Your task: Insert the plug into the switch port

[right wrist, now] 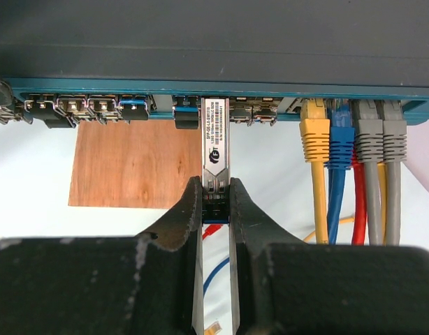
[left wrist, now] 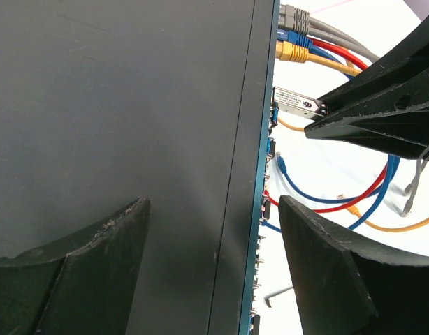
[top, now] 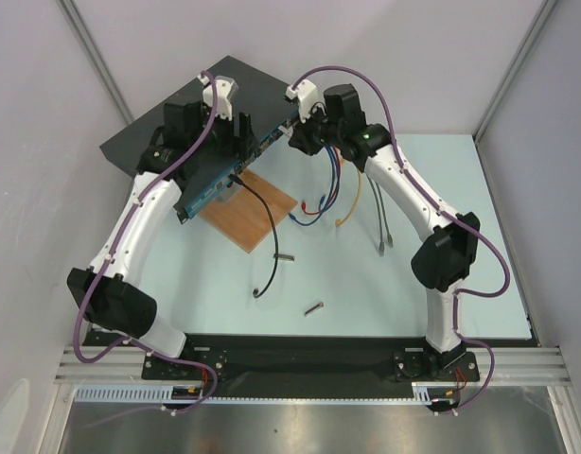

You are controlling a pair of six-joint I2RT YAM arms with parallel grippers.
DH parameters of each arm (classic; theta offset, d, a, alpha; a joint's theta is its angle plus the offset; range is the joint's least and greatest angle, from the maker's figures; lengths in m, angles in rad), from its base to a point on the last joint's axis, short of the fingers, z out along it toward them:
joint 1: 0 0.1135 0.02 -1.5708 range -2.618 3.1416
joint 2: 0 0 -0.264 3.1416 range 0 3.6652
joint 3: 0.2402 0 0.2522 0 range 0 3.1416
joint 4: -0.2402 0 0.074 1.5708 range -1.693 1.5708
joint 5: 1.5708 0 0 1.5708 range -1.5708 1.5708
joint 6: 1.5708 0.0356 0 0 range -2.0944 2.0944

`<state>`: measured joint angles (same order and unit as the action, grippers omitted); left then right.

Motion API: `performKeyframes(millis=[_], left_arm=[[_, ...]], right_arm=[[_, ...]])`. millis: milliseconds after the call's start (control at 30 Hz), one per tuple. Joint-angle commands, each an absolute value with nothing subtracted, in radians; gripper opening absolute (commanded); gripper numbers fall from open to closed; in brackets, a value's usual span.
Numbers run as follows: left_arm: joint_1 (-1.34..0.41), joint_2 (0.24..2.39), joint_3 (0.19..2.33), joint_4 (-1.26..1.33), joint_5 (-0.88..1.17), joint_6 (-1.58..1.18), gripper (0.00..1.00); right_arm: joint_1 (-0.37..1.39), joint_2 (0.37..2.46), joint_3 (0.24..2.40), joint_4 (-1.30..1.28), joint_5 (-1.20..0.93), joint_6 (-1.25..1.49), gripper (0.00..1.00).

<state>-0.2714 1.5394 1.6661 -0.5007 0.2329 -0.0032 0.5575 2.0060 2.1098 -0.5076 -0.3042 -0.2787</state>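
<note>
R gripper (right wrist: 216,199) is clamped on the tail of the plug (right wrist: 215,143), a slim silver module w/ a printed label. The plug sits at centre frame in the R wrist view, nose up against the blue port row (right wrist: 96,85) of the switch (right wrist: 200,35), which spans the top of the frame. Most of the body and the whole label are outside the port, so I judge it's only at the mouth or barely started; depth can't be read exactly. To do this step well: push straight along the plug's length w/ no yaw or tilt, and keep it square to the face. The slot is tight, w/ a black-tabbed module (right wrist: 186,115) just to its left in frame and more ports just right; the yellow cable (right wrist: 314,146) is further right and apart. Go slow, and if it binds, back off a bit rather than forcing it. L gripper (left wrist: 211,237) has its jaws spread wide and grasps nothing: one finger over the switch's dark top at lower left of the L wrist view, the other in front of the blue face at lower right; can't tell if it touches. It could brace the box vs the push. Plug's long axis runs vertical in the R wrist view, nose to top, tail to bottom in the jaws; in the L wrist view it lies horizontal at upper right, nose pointing left at the face.
</note>
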Motion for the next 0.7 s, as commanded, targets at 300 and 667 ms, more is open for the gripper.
performKeyframes(millis=[300,667], left_arm=[[-0.258,1.546,1.715,-0.488,0.265,-0.026,0.79],[-0.255,1.542,1.71,-0.488,0.272,-0.028,0.79]], right_arm=[[0.584,1.953,2.059,-0.477,-0.282,-0.247,0.0],[0.586,1.95,2.052,-0.433,-0.27,-0.229,0.0]])
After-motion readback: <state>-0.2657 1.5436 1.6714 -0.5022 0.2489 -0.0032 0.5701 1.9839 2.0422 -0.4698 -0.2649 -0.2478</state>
